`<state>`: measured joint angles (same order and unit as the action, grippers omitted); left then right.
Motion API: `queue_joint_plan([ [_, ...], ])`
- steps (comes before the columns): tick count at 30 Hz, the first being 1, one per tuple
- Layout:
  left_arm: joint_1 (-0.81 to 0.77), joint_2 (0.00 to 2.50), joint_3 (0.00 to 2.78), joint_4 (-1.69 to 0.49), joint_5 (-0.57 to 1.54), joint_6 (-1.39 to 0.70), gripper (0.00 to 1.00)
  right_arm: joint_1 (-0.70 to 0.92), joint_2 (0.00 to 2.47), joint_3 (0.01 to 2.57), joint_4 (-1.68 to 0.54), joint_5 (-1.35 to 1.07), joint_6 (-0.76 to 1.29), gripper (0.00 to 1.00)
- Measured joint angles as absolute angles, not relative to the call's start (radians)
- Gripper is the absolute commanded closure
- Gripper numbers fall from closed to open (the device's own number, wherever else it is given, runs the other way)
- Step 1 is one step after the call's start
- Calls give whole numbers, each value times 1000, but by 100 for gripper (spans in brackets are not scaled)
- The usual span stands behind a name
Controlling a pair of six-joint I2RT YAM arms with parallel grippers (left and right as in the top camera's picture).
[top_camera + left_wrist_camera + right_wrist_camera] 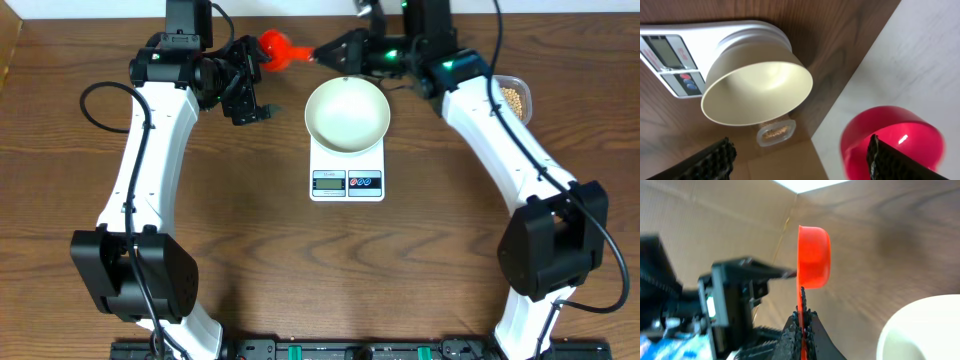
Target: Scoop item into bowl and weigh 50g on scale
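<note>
Right claw (pixel 802 325) pinches scoop (pixel 813 255), seemingly beyond bowl (pixel 347 110) rim.

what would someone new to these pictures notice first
The bright red plastic scoop stands out near the table's far edge, its handle pinched in the shut right gripper, with the open left gripper beside it. At the centre, an empty round white bowl sits on the small white digital scale. Far right, a clear plastic tub holds tan beans.
</note>
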<state>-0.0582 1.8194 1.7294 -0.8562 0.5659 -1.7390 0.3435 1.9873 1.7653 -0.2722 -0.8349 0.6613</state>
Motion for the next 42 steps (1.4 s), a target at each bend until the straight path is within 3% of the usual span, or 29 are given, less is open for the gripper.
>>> queue_joint_plan([
  [6,-58,1819,1729,-852,490,-1471,14,237,1987,1765,-276,-758,669,98],
  [12,-58,1819,1729,-885,381,-981,14,134,1987,1766,-320,-719,643,98],
  [20,-102,1818,1729,-892,353,-474,36,18,1987,1766,-404,-675,583,99],
  [22,-141,1813,1729,-897,327,-405,41,-5,1982,1766,-425,-651,568,98],
  [25,-200,1798,1729,-905,286,-345,66,-32,1966,1766,-461,-615,549,98],
  [30,-258,1780,1729,-902,256,-295,90,-57,1927,1766,-512,-564,514,99],
  [42,-258,1780,1729,-864,150,-280,93,-79,1912,1766,-564,-496,385,99],
])
